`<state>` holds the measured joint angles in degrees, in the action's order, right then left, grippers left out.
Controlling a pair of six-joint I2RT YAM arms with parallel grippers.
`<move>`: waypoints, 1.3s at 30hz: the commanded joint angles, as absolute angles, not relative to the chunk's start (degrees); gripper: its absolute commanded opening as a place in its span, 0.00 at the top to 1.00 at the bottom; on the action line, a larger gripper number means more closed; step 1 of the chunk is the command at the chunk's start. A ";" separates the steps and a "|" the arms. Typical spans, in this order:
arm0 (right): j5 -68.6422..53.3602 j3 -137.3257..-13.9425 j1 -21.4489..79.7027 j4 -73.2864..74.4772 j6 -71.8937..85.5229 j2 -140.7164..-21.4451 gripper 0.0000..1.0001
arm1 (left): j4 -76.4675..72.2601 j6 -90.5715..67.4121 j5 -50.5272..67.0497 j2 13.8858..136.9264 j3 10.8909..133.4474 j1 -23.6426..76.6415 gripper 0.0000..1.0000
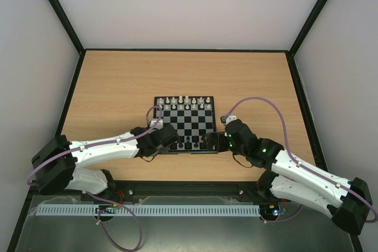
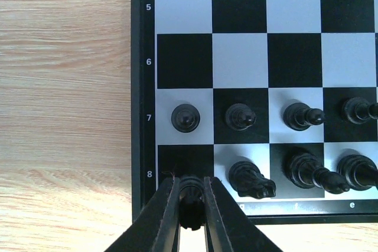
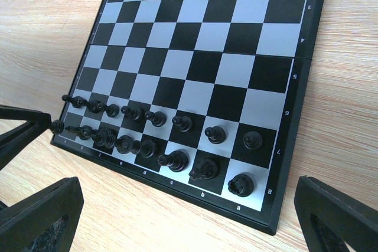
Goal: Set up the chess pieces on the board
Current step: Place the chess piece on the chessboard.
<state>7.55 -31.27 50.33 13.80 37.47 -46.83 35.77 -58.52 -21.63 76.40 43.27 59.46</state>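
Observation:
The board (image 1: 186, 123) lies mid-table with white chess pieces (image 1: 186, 102) along its far two rows and black chess pieces (image 1: 190, 141) along its near two rows. In the left wrist view my left gripper (image 2: 190, 182) is shut on a black piece (image 2: 191, 203) at the near-left corner square, by row 8. Beside it stand a black knight (image 2: 251, 179) and a row of black pawns (image 2: 185, 117). My right gripper (image 3: 189, 222) hangs open over the board's near-right corner, nothing between its fingers (image 3: 339, 216). A black rook (image 3: 241, 185) stands on that corner.
Wooden tabletop (image 1: 118, 92) surrounds the board, bounded by a black frame and white walls. The board's four middle rows (image 3: 195, 57) hold no pieces. The left gripper's fingers (image 3: 20, 128) show at the left edge of the right wrist view.

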 commanded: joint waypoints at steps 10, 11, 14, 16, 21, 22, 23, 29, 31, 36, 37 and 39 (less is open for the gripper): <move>7.81 -31.54 50.26 15.31 37.23 -46.98 0.01 | 33.95 -58.14 -22.42 77.95 41.65 59.17 0.87; 7.82 -31.47 50.27 15.37 37.18 -47.02 0.01 | 33.86 -58.18 -22.37 77.91 41.58 59.15 0.87; 7.71 -31.53 50.26 15.30 37.18 -47.01 0.01 | 33.56 -58.03 -22.27 78.02 41.62 59.05 0.87; 7.65 -31.48 50.24 15.29 37.14 -47.02 0.01 | 33.48 -58.09 -22.32 78.20 41.47 59.00 0.86; 7.61 -31.44 50.27 15.29 37.09 -46.98 0.01 | 33.09 -57.86 -22.15 78.53 41.17 58.72 0.86; 7.48 -31.40 50.27 15.29 37.13 -47.02 0.01 | 33.03 -57.82 -22.05 78.66 41.07 58.71 0.86; 7.41 -31.45 50.23 15.29 37.10 -47.00 0.01 | 32.92 -57.79 -22.02 78.66 41.06 58.66 0.86; 7.43 -31.44 50.27 15.29 37.09 -47.00 0.01 | 32.41 -57.60 -21.97 79.20 40.92 58.47 0.84; 7.30 -31.42 50.20 15.27 37.13 -47.01 0.01 | 32.22 -57.61 -21.97 79.21 40.81 58.34 0.83; 7.29 -31.36 50.25 15.21 37.10 -47.02 0.01 | 32.15 -57.57 -22.06 79.11 40.59 58.27 0.80; 7.26 -31.44 50.22 15.24 37.16 -46.98 0.02 | 32.14 -57.49 -22.06 79.01 40.59 58.22 0.80; 7.31 -31.42 50.20 15.20 37.12 -47.02 0.02 | 32.27 -57.56 -22.14 78.82 40.67 58.20 0.79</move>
<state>7.49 -31.27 50.33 13.80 37.47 -46.83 32.27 -57.67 -21.47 78.87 41.15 58.57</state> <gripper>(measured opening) 0.986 0.206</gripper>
